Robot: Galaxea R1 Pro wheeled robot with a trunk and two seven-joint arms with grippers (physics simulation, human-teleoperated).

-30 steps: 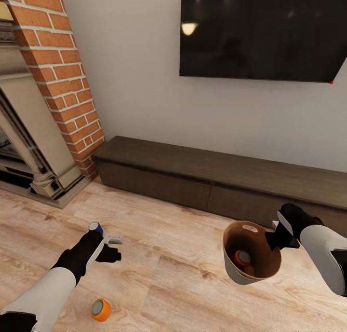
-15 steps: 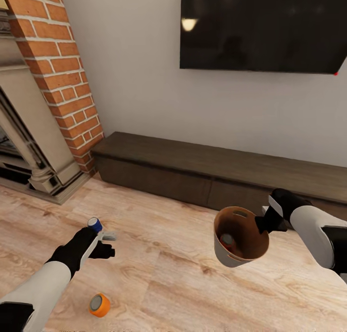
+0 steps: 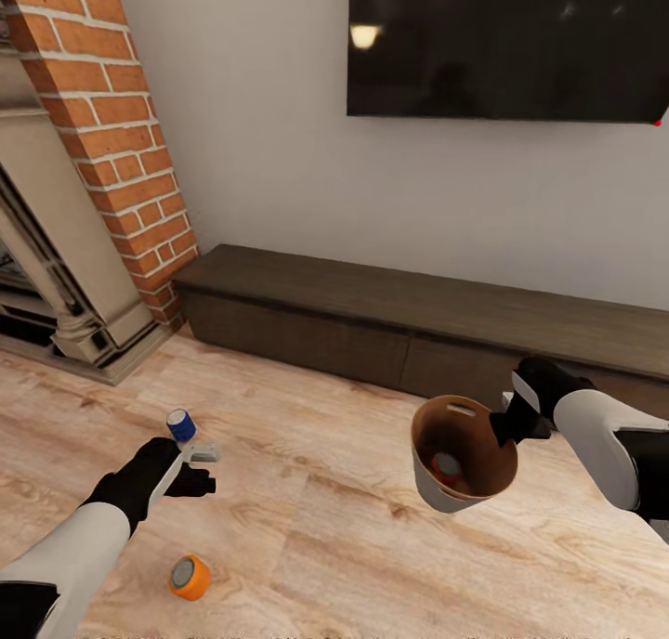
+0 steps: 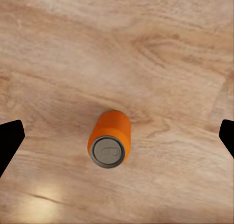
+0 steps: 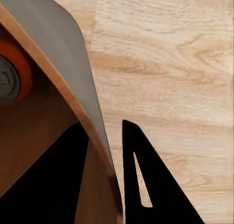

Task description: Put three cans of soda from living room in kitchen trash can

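Orange soda can (image 3: 190, 576) stands upright on the wood floor (image 3: 316, 537), near me on the left. The left wrist view looks straight down on its silvery top, can centred between my two dark fingertips, well apart from both. So my left gripper (image 3: 198, 464) is spread wide and holds nothing.

Blue soda can (image 3: 181, 425) stands on the floor just beyond that gripper, slightly to its left. Can't tell whether it touches the fingers.

Third can, dark reddish (image 3: 448, 465), already lies inside the trash can (image 3: 465, 462). My right gripper (image 3: 510, 425) is pinching the bucket's far-right rim, one finger inside the wall and one outside, holding it tilted above the floor with its mouth towards me.

Step in hand, as I judge it: pick up the orange can. Drop straight down, keep it centred, close around mid-body, not the top edge. Keep the bucket steady so the red can stays in.

Far side: long dark low cabinet (image 3: 418, 328), black wall TV (image 3: 506, 43), brick fireplace (image 3: 102, 147) far left.
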